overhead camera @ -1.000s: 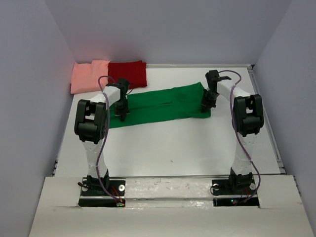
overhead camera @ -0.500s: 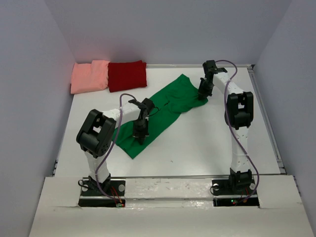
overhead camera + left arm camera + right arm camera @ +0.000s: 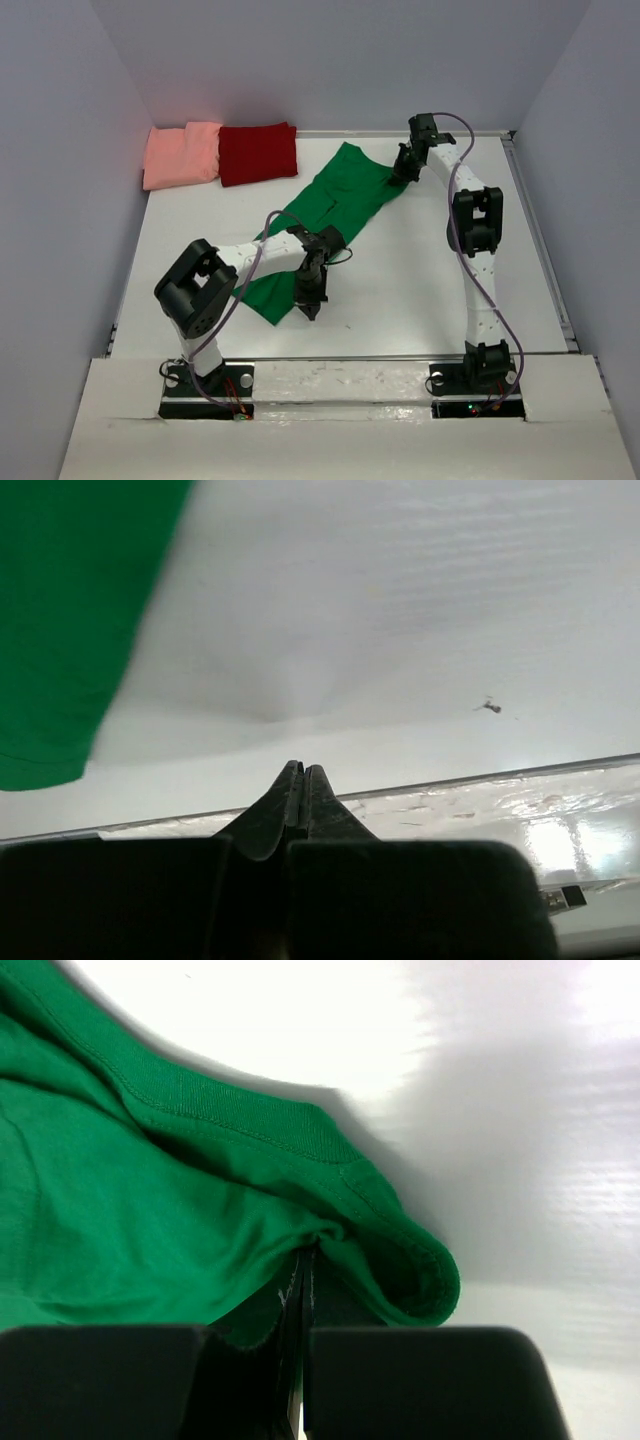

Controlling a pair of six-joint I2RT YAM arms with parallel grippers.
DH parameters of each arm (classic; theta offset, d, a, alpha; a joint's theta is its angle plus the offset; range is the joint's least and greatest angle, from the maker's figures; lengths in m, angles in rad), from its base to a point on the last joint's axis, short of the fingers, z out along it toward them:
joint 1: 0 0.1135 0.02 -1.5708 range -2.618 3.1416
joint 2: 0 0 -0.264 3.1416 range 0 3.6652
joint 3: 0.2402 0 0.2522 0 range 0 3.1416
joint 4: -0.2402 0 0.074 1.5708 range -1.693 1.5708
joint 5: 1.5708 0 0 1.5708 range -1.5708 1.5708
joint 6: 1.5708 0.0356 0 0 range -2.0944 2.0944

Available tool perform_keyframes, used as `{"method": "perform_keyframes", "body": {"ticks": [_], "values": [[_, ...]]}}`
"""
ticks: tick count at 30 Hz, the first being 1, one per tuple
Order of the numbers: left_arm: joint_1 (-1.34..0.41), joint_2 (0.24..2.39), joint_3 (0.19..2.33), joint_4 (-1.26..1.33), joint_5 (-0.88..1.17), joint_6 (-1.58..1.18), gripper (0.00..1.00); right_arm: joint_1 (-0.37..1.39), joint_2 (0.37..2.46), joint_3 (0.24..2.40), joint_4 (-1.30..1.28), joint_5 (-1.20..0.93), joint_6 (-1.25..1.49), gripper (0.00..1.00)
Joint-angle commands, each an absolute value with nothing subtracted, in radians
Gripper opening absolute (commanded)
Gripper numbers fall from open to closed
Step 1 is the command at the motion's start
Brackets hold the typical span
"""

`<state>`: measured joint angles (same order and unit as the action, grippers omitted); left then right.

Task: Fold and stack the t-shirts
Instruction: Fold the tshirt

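Observation:
The bright green t-shirt (image 3: pixel 330 205) lies in a long diagonal strip from the back centre down toward the front left. My right gripper (image 3: pixel 402 170) is at its far right corner; in the right wrist view the right gripper (image 3: pixel 305 1260) is shut on a bunched fold of the green t-shirt (image 3: pixel 130 1190) by a stitched hem. My left gripper (image 3: pixel 309 308) sits low at the strip's near end, just off its right edge. In the left wrist view the left gripper (image 3: pixel 304 770) is shut with nothing between the jaws, and the green t-shirt (image 3: pixel 60 610) lies off to the left. The folded salmon-pink t-shirt (image 3: pixel 182 153) and dark red t-shirt (image 3: pixel 258 152) lie side by side at the back left.
Grey walls close in the white table (image 3: pixel 430 280) on the left, back and right. A raised rail (image 3: pixel 545 250) runs along the right side. The table's front edge (image 3: pixel 450 780) is close ahead of the left gripper. A small dark speck (image 3: pixel 347 325) marks the surface.
The left gripper has swept from the back left toward the front centre, and the right gripper has moved back. The green t-shirt has swung from lying crosswise to a diagonal.

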<state>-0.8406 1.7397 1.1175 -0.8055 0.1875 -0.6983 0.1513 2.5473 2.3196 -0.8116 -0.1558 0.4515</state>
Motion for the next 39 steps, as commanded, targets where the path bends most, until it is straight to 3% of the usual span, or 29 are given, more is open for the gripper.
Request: {"method": "perform_keyframes", "body": {"ticks": [1,12,19,39], "values": [[-0.909,1.747,1.193,-0.836,0.193,-0.794,0.00,0.155,2.611,2.371,-0.732,-0.247,0.502,0.00],[-0.787,1.522,1.411,-1.060,-0.230,-0.862,0.00,0.155,2.586,2.376,-0.724,-0.253,0.472,0.00],[-0.462,1.394,1.161,-0.950,-0.189,-0.655,0.00,0.155,2.576,2.356,-0.721,-0.253,0.462,0.00],[-0.396,1.658,1.089,-0.713,-0.170,-0.571,0.00,0.155,2.577,2.358,-0.722,-0.261,0.449,0.00]]}}
